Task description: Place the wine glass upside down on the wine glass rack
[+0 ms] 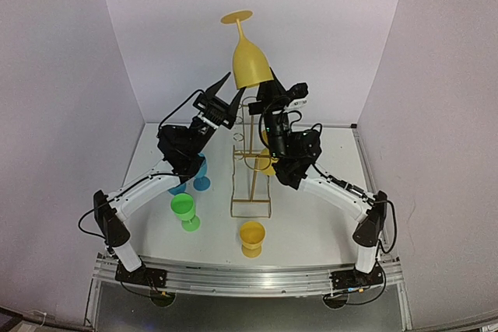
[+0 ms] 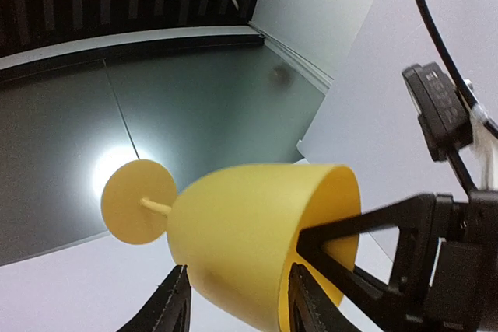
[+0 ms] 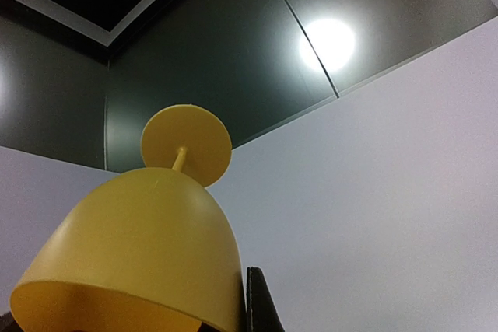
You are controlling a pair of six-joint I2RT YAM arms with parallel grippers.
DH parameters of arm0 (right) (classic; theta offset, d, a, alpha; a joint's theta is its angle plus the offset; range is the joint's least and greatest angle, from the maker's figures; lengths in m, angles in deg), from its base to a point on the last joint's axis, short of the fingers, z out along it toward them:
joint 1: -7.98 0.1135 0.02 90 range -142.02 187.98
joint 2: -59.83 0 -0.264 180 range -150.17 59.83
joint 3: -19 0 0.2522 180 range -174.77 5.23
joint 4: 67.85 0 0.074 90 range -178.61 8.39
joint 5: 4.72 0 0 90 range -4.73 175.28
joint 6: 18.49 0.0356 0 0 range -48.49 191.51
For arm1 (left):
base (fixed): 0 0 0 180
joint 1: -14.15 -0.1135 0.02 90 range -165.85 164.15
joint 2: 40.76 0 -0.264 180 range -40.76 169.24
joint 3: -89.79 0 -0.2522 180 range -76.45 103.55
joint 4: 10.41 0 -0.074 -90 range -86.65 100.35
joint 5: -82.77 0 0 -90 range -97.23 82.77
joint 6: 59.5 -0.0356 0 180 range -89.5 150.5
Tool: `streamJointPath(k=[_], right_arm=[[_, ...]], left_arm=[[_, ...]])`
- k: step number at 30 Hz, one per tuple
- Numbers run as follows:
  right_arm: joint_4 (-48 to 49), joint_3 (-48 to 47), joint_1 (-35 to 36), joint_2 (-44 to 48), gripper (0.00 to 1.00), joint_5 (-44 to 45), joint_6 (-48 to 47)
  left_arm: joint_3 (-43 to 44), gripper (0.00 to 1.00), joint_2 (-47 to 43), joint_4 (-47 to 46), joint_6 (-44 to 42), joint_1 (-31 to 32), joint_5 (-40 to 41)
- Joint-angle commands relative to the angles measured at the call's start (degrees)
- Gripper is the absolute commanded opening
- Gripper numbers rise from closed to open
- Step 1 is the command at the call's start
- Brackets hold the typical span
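Arms [image 1: 144,184] white-linked with black joints, black hands [image 1: 236,83], trailing black cables [image 1: 80,227].

Plain yellow, unpatterned: wine glass [image 1: 251,64] at right gripper [image 1: 264,85]. Gold wire: wine glass rack [image 1: 253,180] below both grippers. Below left gripper [image 1: 232,87]: blue glass [image 1: 201,175], green glass [image 1: 185,211]. Much nearer the arm bases than both grippers: second yellow glass [image 1: 252,237]. Black: gripper fingers [image 2: 167,305]. White with black joints: arm links [image 1: 144,188]. White: table [image 1: 311,223], walls [image 1: 327,29].

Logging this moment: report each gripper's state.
Left gripper: open, fingers flanking the bowl of the yellow wine glass; no firm grip visible.
Right gripper: shut on the rim of the yellow wine glass.
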Motion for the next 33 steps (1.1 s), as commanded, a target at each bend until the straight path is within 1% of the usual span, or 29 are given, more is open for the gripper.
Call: streamJointPath(k=[1, 2, 4, 7, 9, 11, 15, 16, 17, 18, 20, 21, 24, 25, 26, 28, 31, 33], right_arm=[[2.25, -1.7, 1.14, -1.25, 0.0, 1.39, -2.59], [2.26, -1.44, 1.23, -1.33, 0.0, 1.41, -3.0], [2.35, -0.93, 1.22, -1.35, 0.0, 1.42, -3.52], [2.82, 0.12, 1.22, -1.15, 0.0, 0.87, -4.12], [2.95, 0.69, 1.22, -1.0, 0.0, -0.07, -4.4], [2.95, 1.31, 1.29, -0.84, 0.0, -0.88, -5.16], [2.89, 3.9, 1.22, 0.08, 0.0, -2.79, -6.52], [2.75, 5.04, 1.23, 0.7, 0.02, -3.17, -6.57], [2.49, 6.49, 1.26, 1.56, 0.06, -3.48, -6.57], [1.93, 8.36, 1.27, 2.57, 0.17, -3.63, -6.56], [-0.33, 12.35, 1.19, 5.26, 0.45, -3.55, -6.13], [-1.5, 14.02, 1.17, 7.04, 0.56, -3.71, -5.9], [-7.24, 19.83, 1.12, 12.59, 0.76, -5.62, -4.94], [-11.51, 21.19, 1.11, 14.54, 0.83, -6.73, -4.65], [-15.71, 22.31, 1.02, 16.58, 0.88, -7.63, -4.14], [-22.62, 24.31, 0.63, 20.76, 0.9, -8.87, -2.53], [-31.73, 27.02, -0.37, 26.33, 0.92, -12.19, -0.15], [-38.11, 26.52, -2.03, 29.43, 0.91, -15.76, 3.36]], left_arm=[[4.96, 0.39, 0.9, -3.75, -0.66, 0.13, 3.02], [5.4, 0.36, 1.13, -3.81, -0.59, 0.1, 3.29], [5.61, 0.28, 1.31, -3.34, -0.17, 0.16, 4.02], [6.04, 0.14, 1.49, -2.14, 0.28, 0.18, 6.41], [5.82, 0.03, 1.47, -2.08, -0.01, 0.12, 7.17], [5.63, 0.0, 1.46, -2.13, -0.25, 0.17, 7.29], [5.35, 0.0, 1.48, -2.25, -2.34, 0.06, 6.59], [5.19, 0.0, 1.48, -2.43, -3.12, -0.07, 6.26], [5.01, 0.0, 1.52, -2.74, -3.98, -0.29, 5.97], [4.74, 0.0, 1.54, -3.2, -4.72, -0.57, 5.59], [3.89, 0.0, 1.61, -5.21, -6.3, -1.53, 4.15], [3.18, 0.0, 1.63, -6.28, -7.11, -1.9, 3.29], [0.67, 0.0, 1.58, -10.71, -10.13, -2.7, -0.48], [-0.14, 0.0, 1.57, -12.07, -11.3, -2.82, -2.11], [-0.97, 0.0, 1.58, -13.35, -12.32, -2.93, -3.61], [-2.51, 0.0, 1.63, -15.69, -13.83, -3.16, -5.9], [-4.02, 0.0, 1.82, -18.08, -15.98, -3.63, -8.49], [-4.84, 0.0, 2.43, -20.34, -17.49, -3.95, -10.99]])
